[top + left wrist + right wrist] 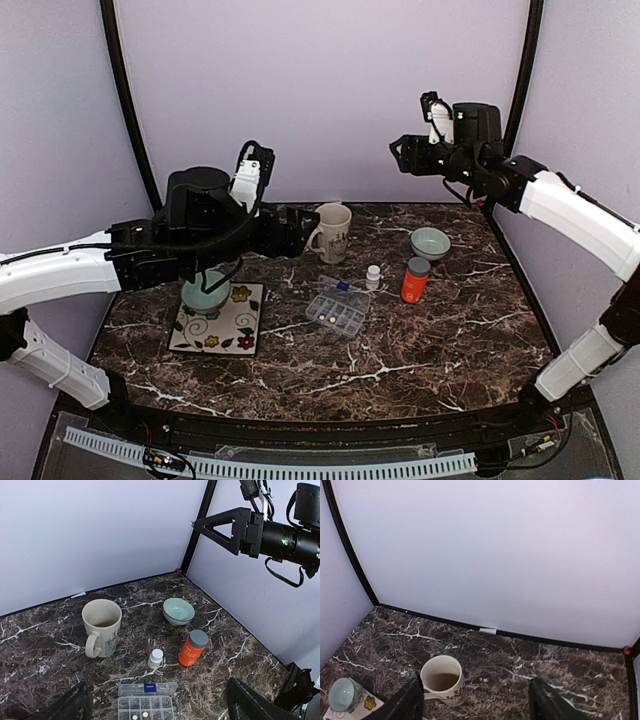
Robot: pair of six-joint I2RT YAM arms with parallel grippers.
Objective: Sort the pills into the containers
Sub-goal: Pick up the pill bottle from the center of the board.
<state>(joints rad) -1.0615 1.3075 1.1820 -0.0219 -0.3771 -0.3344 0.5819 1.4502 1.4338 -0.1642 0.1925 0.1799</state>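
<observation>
The clear organiser box (338,310) lies open mid-table, its lid with a blue label folded back; it also shows at the bottom of the left wrist view (146,702). Two small pale pills (139,715) sit in its compartments. My left gripper (300,232) hovers above the table beside the mug, left of and behind the box, open and empty; its fingers (75,705) frame the box. My right gripper (398,155) is raised high at the back right, open and empty, far from the box; its fingers (546,700) show, and the box is out of that view.
A cream patterned mug (333,232) stands behind the box. A small white bottle (373,277), an orange bottle with a grey cap (415,280) and a pale green bowl (430,243) stand to the right. Another green bowl (205,293) sits on a floral coaster (222,325) at left.
</observation>
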